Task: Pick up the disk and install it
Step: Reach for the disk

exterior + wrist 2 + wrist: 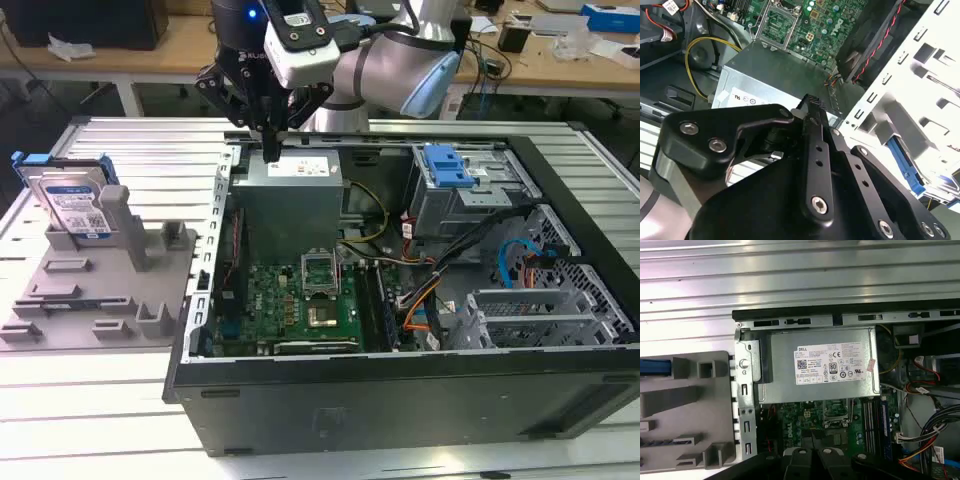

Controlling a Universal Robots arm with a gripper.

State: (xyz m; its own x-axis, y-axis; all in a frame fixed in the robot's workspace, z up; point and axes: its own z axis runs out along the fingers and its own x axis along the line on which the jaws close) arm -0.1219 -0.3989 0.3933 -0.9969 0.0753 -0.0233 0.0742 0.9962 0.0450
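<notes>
On the grey moulded rack (90, 300) rests the flat, blue-framed disk (78, 205).

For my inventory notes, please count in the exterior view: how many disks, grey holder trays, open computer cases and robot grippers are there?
Disk: 1
Grey holder tray: 1
Open computer case: 1
Gripper: 1
Total: 4
</notes>
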